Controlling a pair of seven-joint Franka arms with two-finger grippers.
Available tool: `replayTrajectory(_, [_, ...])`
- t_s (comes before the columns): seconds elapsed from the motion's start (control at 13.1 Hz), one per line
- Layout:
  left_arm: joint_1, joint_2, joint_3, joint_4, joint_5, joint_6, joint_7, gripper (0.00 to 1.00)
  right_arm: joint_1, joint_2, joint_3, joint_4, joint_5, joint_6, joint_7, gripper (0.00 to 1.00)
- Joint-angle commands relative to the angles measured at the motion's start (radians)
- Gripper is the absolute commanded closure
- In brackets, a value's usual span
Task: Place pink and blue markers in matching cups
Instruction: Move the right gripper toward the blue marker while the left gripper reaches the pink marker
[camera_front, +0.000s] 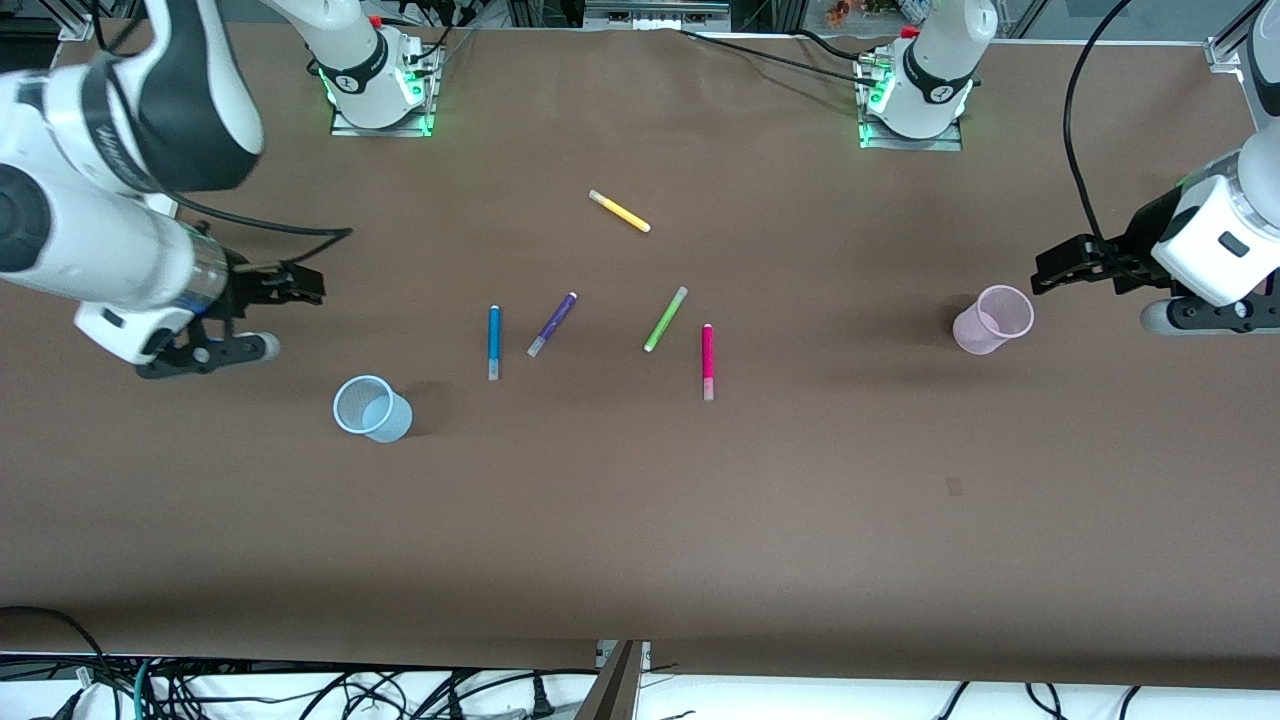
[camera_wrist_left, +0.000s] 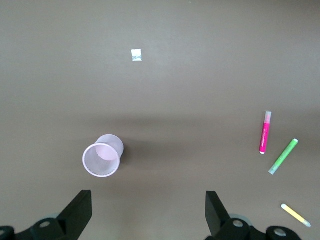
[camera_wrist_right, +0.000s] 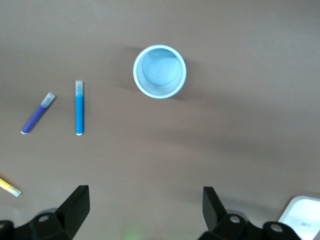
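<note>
Both arms are moving high up at the ends of the brown worktop (camera_front: 640, 520), and nothing is being held. The left end effector (camera_wrist_left: 148, 212) is hanging over the worktop near the pink cup (camera_front: 993, 319), its fingers spread wide. The right end effector (camera_wrist_right: 145, 212) is hanging over the worktop near the blue cup (camera_front: 371, 408), its fingers spread wide as well.

The pink cup is standing upright toward the left arm's end of the worktop, and the blue cup is standing upright toward the right arm's end, a little nearer to the front camera. The markers are lying flat between the two cups. The blue marker (camera_front: 494, 342) is lying closest to the blue cup, with the purple marker (camera_front: 552, 324) just beside it. The pink marker (camera_front: 708, 361) is lying toward the pink cup but well apart from it, with the green marker (camera_front: 665, 319) just beside it. The yellow marker (camera_front: 620, 211) is lying farther from the front camera than the rest.
</note>
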Motion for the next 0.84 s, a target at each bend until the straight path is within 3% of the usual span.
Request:
replayTrajectory(0.0, [-0.014,0.014,-0.078,-0.004,-0.020,-0.012,-0.027,0.00,0.014,0.037,0.003,0.026,0.000,0.029,0.014,0.00])
replayTrajectory(0.38, [-0.042,0.070,-0.212,0.002,-0.020,0.034,-0.200,0.00,0.118,0.099,0.003,0.025,0.001,0.117,0.219,0.00])
replayTrajectory(0.76, [-0.173,0.178,-0.214,-0.001,-0.025,0.181,-0.261,0.00,0.184,0.185,0.003,0.006,0.016,0.222,0.259,0.00])
